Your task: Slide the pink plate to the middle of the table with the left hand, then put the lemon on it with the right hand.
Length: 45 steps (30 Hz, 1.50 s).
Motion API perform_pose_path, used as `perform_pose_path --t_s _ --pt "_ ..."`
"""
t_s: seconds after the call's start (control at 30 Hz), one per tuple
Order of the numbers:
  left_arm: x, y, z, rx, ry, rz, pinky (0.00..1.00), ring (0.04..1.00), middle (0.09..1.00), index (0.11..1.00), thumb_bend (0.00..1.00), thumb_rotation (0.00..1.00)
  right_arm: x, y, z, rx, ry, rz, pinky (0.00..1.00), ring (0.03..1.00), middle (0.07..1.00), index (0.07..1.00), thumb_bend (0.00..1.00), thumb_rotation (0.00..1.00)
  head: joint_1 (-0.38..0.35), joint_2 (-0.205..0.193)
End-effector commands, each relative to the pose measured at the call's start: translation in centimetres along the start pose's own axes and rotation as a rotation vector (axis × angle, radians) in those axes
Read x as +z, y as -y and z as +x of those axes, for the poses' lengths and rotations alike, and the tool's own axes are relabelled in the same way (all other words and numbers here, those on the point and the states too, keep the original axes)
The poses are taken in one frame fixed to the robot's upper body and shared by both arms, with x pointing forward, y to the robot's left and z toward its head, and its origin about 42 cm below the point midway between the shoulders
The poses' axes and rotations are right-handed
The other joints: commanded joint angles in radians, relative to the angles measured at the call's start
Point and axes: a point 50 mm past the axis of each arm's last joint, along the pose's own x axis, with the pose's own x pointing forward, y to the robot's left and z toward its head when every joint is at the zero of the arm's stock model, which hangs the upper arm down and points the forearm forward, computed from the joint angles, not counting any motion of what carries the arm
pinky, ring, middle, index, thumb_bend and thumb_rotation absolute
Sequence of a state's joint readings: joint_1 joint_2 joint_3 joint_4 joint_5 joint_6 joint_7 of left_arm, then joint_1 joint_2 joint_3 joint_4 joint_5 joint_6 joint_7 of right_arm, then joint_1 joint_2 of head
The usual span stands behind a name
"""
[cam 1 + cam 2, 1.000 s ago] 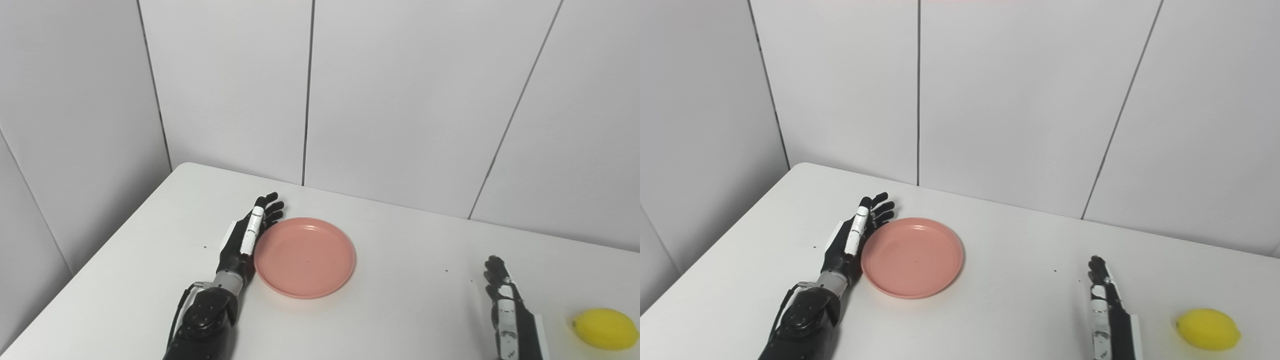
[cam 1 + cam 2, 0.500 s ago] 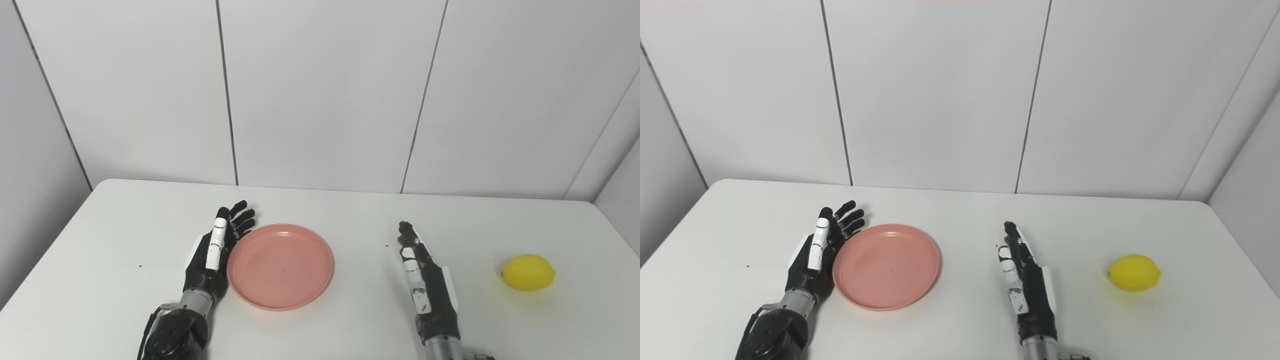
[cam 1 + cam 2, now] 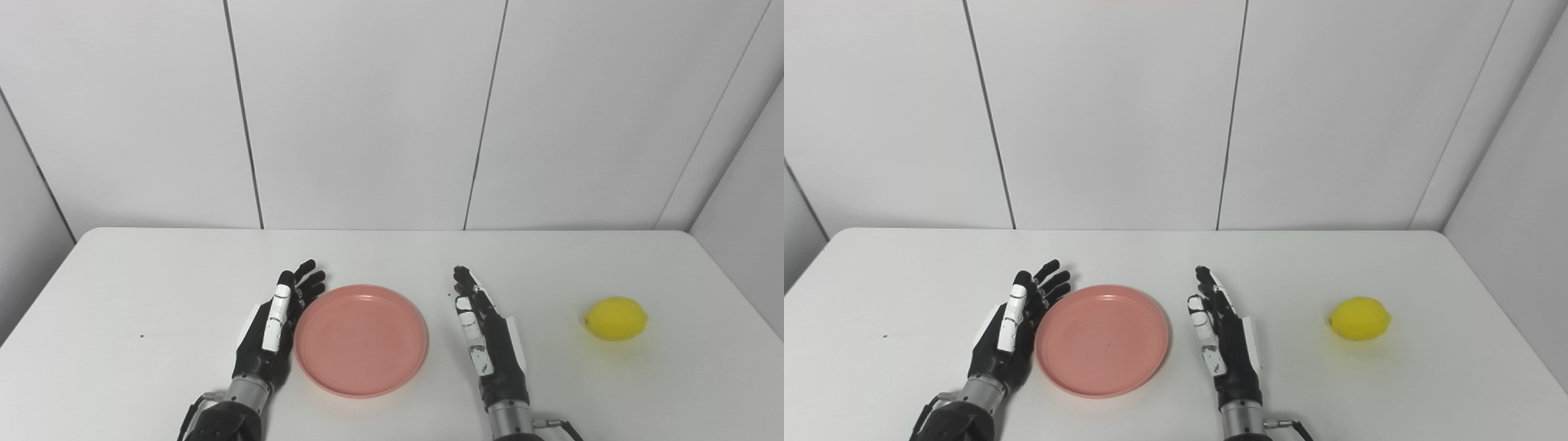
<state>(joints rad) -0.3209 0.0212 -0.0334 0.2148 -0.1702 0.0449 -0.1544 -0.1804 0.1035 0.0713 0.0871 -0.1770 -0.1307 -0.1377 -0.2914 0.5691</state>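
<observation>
A pink plate (image 3: 361, 339) lies flat near the middle of the white table (image 3: 153, 275). My left hand (image 3: 274, 327) stands on edge against the plate's left rim, fingers straight and apart, holding nothing. My right hand (image 3: 488, 340) rests open on edge just right of the plate, a small gap between them. A yellow lemon (image 3: 615, 318) sits alone on the table's right side, well beyond the right hand.
White wall panels rise behind the table's far edge. A side wall (image 3: 747, 184) closes in at the right. A small dark speck (image 3: 141, 335) marks the table at the left.
The camera has swung to the right, so the whole scene shifted. The left hand and plate have moved a little rightward on the table, nearer the right hand. The lemon stays put.
</observation>
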Motion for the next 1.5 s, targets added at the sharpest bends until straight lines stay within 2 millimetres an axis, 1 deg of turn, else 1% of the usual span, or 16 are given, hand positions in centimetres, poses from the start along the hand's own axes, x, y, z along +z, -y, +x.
perform_pose_path --t_s 0.0,0.2,0.33,0.57,0.63,0.7,0.77,0.8,0.83,1.03,1.17,1.2,1.3,1.33,1.4,1.47 --pt "0.6 0.7 0.2 -0.011 0.015 0.01 0.95 0.909 0.893 0.887 0.62 1.0 2.0 -0.7 1.2 0.002 0.115 0.019 0.91 0.907 0.902 0.873 0.6 0.96 -0.009 0.004" --pt "0.9 1.6 -0.1 0.001 0.027 -0.001 0.96 0.908 0.89 0.877 0.63 1.0 2.1 -0.8 1.2 0.004 0.104 0.02 0.93 0.924 0.911 0.886 0.61 0.97 -0.032 0.013" --pt "0.8 2.1 -0.2 -0.01 0.029 -0.003 0.97 0.909 0.891 0.878 0.64 1.0 2.3 -0.7 1.4 0.0 0.105 0.022 0.92 0.92 0.91 0.885 0.61 0.96 -0.048 0.016" --pt "-0.4 2.2 -0.1 -0.037 0.019 -0.005 0.92 0.895 0.888 0.885 0.66 1.0 2.5 -0.6 1.7 -0.01 0.104 0.002 0.91 0.908 0.902 0.876 0.67 0.97 -0.103 0.018" --pt "-0.6 2.3 0.0 -0.047 0.02 -0.007 0.91 0.891 0.889 0.881 0.66 1.0 2.7 -0.3 1.9 -0.016 0.118 0.004 0.93 0.919 0.907 0.88 0.66 0.98 -0.126 0.015" --pt "-0.8 2.2 0.0 -0.059 0.019 0.003 0.9 0.89 0.89 0.878 0.66 1.0 2.9 0.2 1.9 -0.037 0.128 -0.002 0.94 0.938 0.916 0.886 0.66 0.98 -0.134 0.016" --pt "-0.9 2.0 0.1 -0.071 0.023 0.018 0.9 0.889 0.89 0.876 0.66 1.0 3.2 0.9 1.7 -0.064 0.137 -0.025 0.93 0.927 0.911 0.882 0.67 0.97 -0.147 0.021" --pt "-0.8 1.8 0.2 -0.079 0.027 0.026 0.9 0.889 0.89 0.876 0.66 1.0 3.5 1.5 1.5 -0.085 0.144 -0.045 0.93 0.926 0.911 0.881 0.67 0.97 -0.161 0.019" --pt "-0.7 1.6 0.3 -0.083 0.029 0.032 0.91 0.888 0.887 0.878 0.67 1.0 3.8 2.2 1.3 -0.105 0.152 -0.067 0.93 0.927 0.916 0.892 0.64 0.94 -0.168 0.019" --pt "-0.6 0.7 0.7 -0.097 0.04 0.093 0.9 0.878 0.877 0.876 0.67 1.0 6.2 6.0 0.8 -0.26 0.194 -0.274 0.87 0.909 0.903 0.876 0.66 0.91 -0.199 0.015" --pt "-0.8 0.3 1.0 -0.108 0.048 0.146 0.91 0.875 0.871 0.87 0.69 1.0 7.6 8.2 0.6 -0.363 0.196 -0.403 0.9 0.921 0.912 0.883 0.66 0.78 -0.227 0.006" --pt "-0.8 0.2 1.0 -0.111 0.049 0.154 0.92 0.88 0.874 0.873 0.69 1.0 7.8 8.6 0.6 -0.386 0.194 -0.428 0.89 0.924 0.916 0.884 0.69 0.75 -0.227 0.006" --pt "-0.9 -0.2 1.1 -0.118 0.052 0.163 0.94 0.884 0.877 0.874 0.69 1.0 8.0 9.5 0.5 -0.444 0.175 -0.518 0.88 0.922 0.921 0.886 0.73 0.71 -0.249 -0.002" --pt "-1.0 -0.3 1.1 -0.118 0.05 0.163 0.94 0.885 0.878 0.874 0.68 1.0 8.0 9.8 0.5 -0.462 0.166 -0.539 0.89 0.931 0.932 0.897 0.74 0.64 -0.251 -0.003" --pt "-1.1 -0.6 1.2 -0.113 0.055 0.168 0.95 0.884 0.877 0.872 0.69 1.0 8.0 10.5 0.5 -0.492 0.149 -0.568 0.88 0.924 0.934 0.901 0.77 0.57 -0.253 -0.004" --pt "-1.2 -0.9 1.2 -0.101 0.067 0.179 0.92 0.869 0.864 0.86 0.69 1.0 7.9 11.1 0.6 -0.516 0.133 -0.599 0.85 0.913 0.937 0.91 0.79 0.51 -0.255 -0.007"
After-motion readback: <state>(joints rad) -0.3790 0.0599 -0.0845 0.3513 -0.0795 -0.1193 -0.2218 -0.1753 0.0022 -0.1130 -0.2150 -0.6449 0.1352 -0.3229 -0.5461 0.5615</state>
